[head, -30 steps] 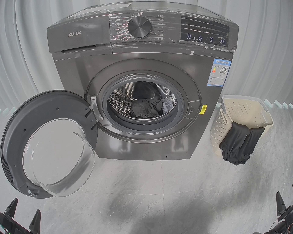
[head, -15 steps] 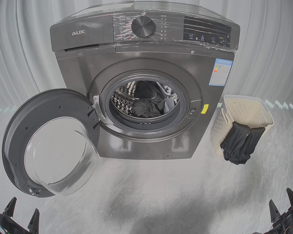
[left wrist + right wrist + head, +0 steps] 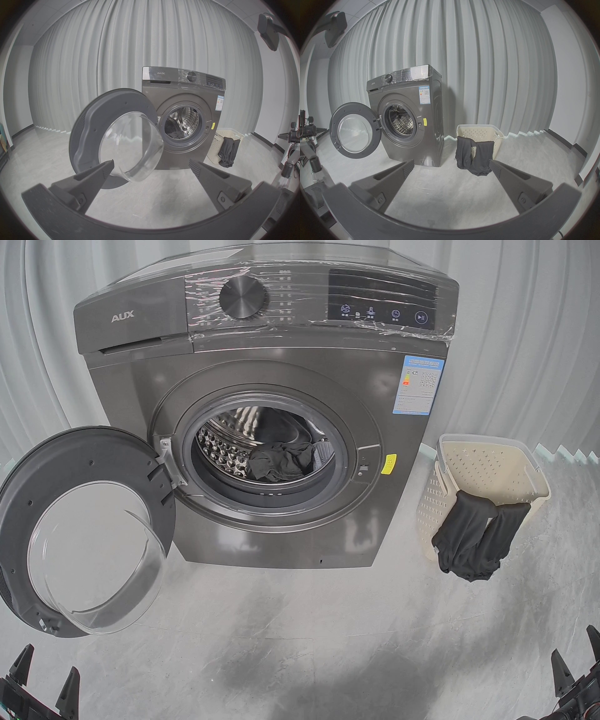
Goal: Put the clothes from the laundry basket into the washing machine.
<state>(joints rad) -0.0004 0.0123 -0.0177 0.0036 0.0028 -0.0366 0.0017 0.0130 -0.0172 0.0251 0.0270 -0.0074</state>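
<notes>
**Jaws wide and empty as our view swings toward the laundry basket (image 3: 494, 465)**

Both pairs hang low, holding nothing. Our view has turned right; nothing itself moved. Dark clothes (image 3: 473, 534) drape the basket's rim beside the open washing machine (image 3: 262, 359); we judge those next.

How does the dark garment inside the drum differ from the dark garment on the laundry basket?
The drum garment lies bunched in a heap; the basket garment hangs draped over the front rim of the laundry basket. The drum garment is already inside the washing machine; the basket garment is outside it. Both are dark.
</notes>
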